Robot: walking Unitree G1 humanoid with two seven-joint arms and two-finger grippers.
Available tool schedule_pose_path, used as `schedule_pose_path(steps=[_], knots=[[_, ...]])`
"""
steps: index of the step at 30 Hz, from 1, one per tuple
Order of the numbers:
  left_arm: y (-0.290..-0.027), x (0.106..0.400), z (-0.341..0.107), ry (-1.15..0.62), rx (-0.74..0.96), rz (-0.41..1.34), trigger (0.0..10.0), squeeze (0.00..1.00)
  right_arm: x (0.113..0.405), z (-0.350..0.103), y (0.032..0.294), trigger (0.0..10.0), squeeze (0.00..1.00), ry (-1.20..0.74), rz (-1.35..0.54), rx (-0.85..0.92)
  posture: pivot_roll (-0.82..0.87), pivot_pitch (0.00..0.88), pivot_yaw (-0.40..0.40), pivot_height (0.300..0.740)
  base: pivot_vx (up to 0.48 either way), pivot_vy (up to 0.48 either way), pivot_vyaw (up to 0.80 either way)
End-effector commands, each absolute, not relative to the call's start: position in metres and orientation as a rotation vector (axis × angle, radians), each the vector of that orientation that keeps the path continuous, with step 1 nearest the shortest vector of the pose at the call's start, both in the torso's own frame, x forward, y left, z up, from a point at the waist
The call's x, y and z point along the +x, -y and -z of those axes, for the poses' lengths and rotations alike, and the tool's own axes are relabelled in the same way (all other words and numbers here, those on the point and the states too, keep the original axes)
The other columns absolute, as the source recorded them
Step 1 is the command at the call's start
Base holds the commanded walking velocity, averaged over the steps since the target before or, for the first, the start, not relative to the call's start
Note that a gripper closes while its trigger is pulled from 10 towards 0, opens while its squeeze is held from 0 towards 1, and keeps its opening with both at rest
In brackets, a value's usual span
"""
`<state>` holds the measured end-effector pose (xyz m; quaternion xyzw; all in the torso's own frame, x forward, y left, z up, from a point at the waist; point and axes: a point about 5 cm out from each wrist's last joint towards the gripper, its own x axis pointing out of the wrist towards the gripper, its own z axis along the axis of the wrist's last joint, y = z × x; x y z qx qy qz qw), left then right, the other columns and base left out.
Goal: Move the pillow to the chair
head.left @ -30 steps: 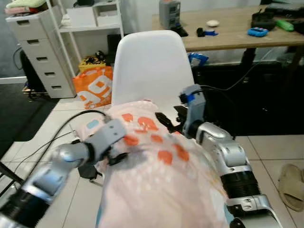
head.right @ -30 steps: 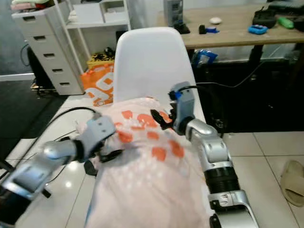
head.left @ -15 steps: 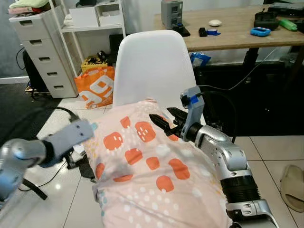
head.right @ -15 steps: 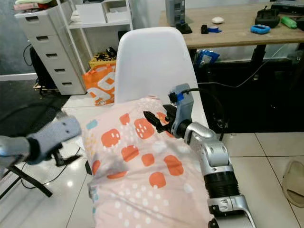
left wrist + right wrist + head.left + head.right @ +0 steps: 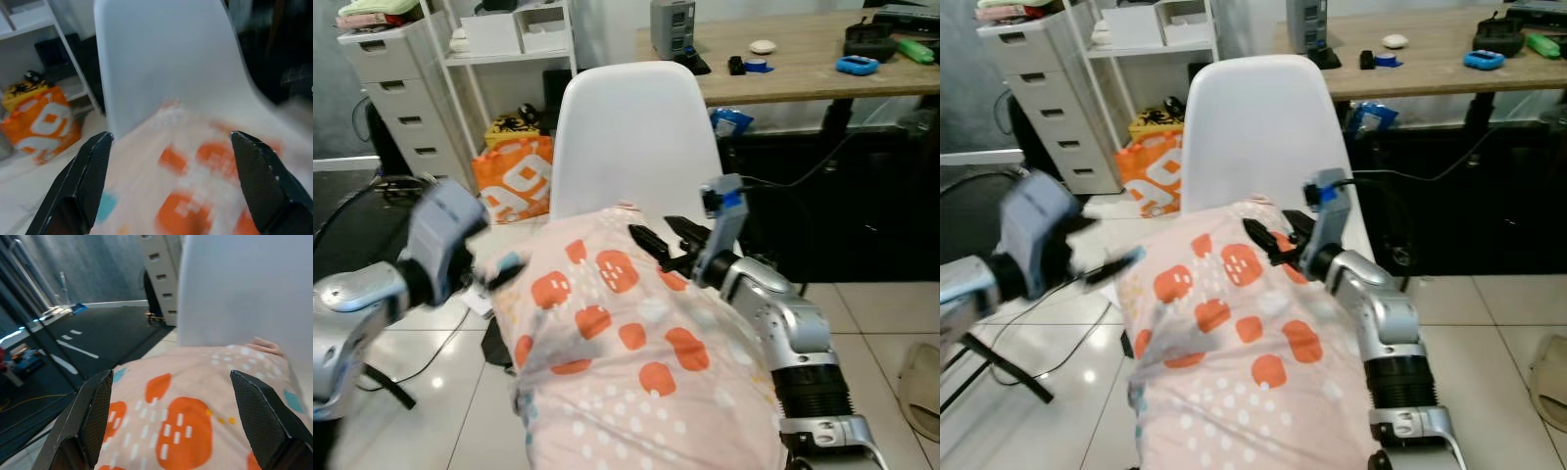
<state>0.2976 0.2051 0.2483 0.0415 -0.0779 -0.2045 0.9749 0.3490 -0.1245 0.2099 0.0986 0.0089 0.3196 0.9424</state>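
We see the large pink pillow with orange rounded squares and white dots (image 5: 626,362) lying on the seat of the white moulded plastic chair (image 5: 631,137), its far end up against the chair's backrest and its near end reaching towards us.

Our right gripper (image 5: 664,247) hangs over the far right part of the pillow, its two black fingers (image 5: 646,242) spread wide apart and holding nothing; in the right wrist view the pillow and the backrest show between them.

Our left gripper (image 5: 499,269) is off the pillow's left edge, above the tiled floor, and blurred; in the left wrist view its fingers (image 5: 80,188) are also spread wide, with the pillow and chair lying between them, untouched.

Behind the chair stand an orange shopping bag with white print (image 5: 512,177), a grey drawer unit (image 5: 396,93) and a wooden desk (image 5: 803,59) carrying small items. A beige slipper (image 5: 920,392) lies on the floor to the right.
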Motion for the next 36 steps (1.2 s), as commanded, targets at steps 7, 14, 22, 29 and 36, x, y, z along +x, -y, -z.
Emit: schedule_pose_path(steps=[7,14,22,29,36], knots=[[-0.174,0.306,-0.218,0.074,-0.030,0.394,10.0,0.00,0.348,-0.215,0.124,10.0,0.00,-0.005,-0.672,0.222,-0.28,0.067,0.074,0.601,0.000,0.000,0.00],[-0.144,0.304,-0.196,0.029,-0.065,0.456,10.0,0.00,0.347,-0.214,0.124,10.0,0.00,-0.007,-0.679,0.227,-0.28,0.066,0.074,0.628,0.000,0.000,0.00],[-0.139,0.301,-0.186,0.018,-0.077,0.446,10.0,0.00,0.346,-0.209,0.125,10.0,0.00,-0.019,-0.674,0.231,-0.27,0.066,0.074,0.646,0.000,0.000,0.00],[-0.142,0.298,-0.176,-0.007,-0.059,0.412,10.0,0.00,0.344,-0.202,0.126,10.0,0.00,-0.036,-0.674,0.232,-0.27,0.061,0.073,0.664,0.000,0.000,0.00],[-0.145,0.296,-0.170,-0.027,-0.032,0.400,10.0,0.00,0.343,-0.201,0.130,10.0,0.00,-0.038,-0.668,0.230,-0.28,0.053,0.072,0.686,-0.343,0.000,0.00]])
